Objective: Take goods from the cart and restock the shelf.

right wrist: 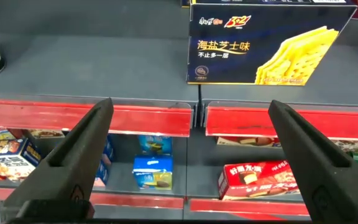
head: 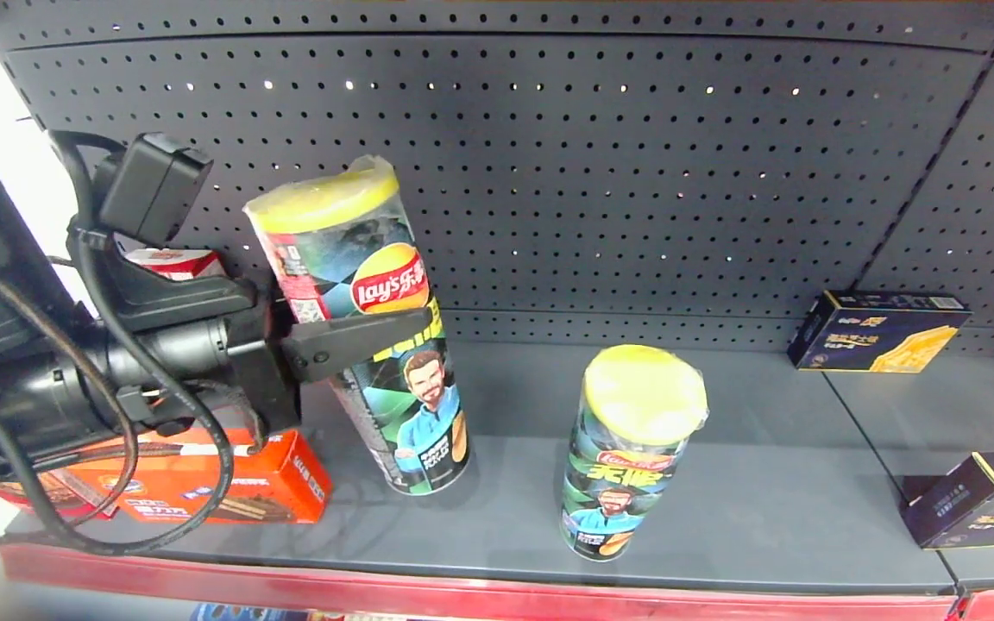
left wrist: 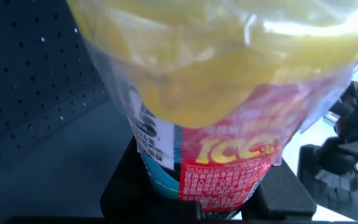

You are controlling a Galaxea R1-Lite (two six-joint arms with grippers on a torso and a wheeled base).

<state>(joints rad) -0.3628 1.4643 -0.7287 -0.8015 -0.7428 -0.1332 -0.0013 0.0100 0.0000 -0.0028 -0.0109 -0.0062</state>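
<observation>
One chip can [head: 415, 414] sits tilted in the L gripper [head: 389, 332], clamped tight, base above the shelf [head: 764, 483] nr a second can [head: 631, 457], prob. to stand beside it; R gripper [right wrist: 190, 109] wide open, empty.

Bare shelf [head: 773, 483] lies open between the standing can [head: 631, 448] and the two dark boxes [head: 881, 332] at right (one back, one near the front edge). Leftward it tightens: the tilted can [head: 411, 405] crowds the orange box [head: 290, 483], pegboard [head: 635, 172] behind.
</observation>
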